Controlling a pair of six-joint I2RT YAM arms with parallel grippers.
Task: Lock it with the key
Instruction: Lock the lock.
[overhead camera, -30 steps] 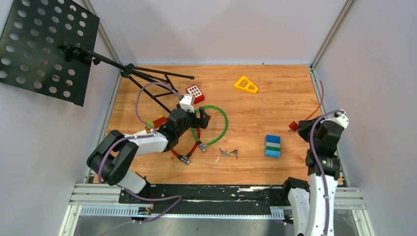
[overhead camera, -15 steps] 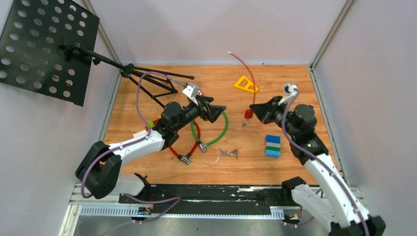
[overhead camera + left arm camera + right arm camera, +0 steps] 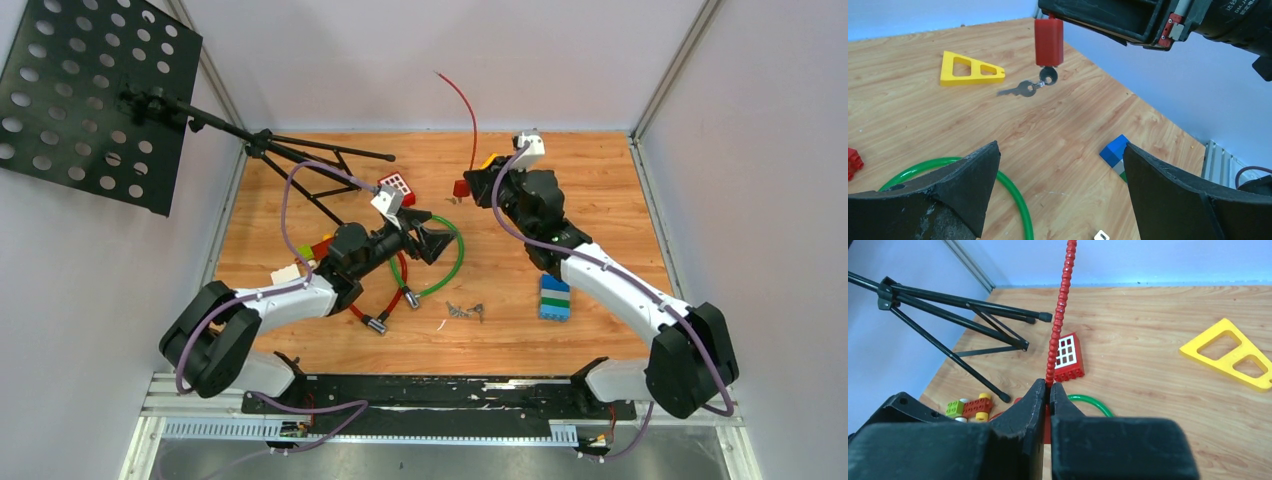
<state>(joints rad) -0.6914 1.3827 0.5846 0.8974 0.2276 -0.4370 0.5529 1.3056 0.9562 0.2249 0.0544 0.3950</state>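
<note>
My right gripper (image 3: 478, 187) is shut on a red ribbed cable (image 3: 1060, 305), just above its red lock body (image 3: 1049, 42). The lock hangs in the air over the back middle of the table. Silver keys (image 3: 1024, 89) dangle from the lock's underside. In the top view the cable (image 3: 468, 115) arcs up over the back wall. My left gripper (image 3: 447, 235) stands open and empty, lifted above a green cable loop (image 3: 455, 250). It points at the hanging lock, a short way below and in front of it. From the left wrist the jaws (image 3: 1060, 147) frame bare wood.
A red cable lock with silver ends (image 3: 385, 300) and a loose key bunch (image 3: 465, 311) lie near the middle. A blue-green block (image 3: 555, 297) sits right, a yellow triangle (image 3: 970, 70) at the back, a red window brick (image 3: 396, 186) and tripod legs (image 3: 310, 165) back left.
The right arm swung from the table's right edge to the back middle, carrying the red lock and cable. The left gripper rose higher above the table and turned toward it, staying open.
</note>
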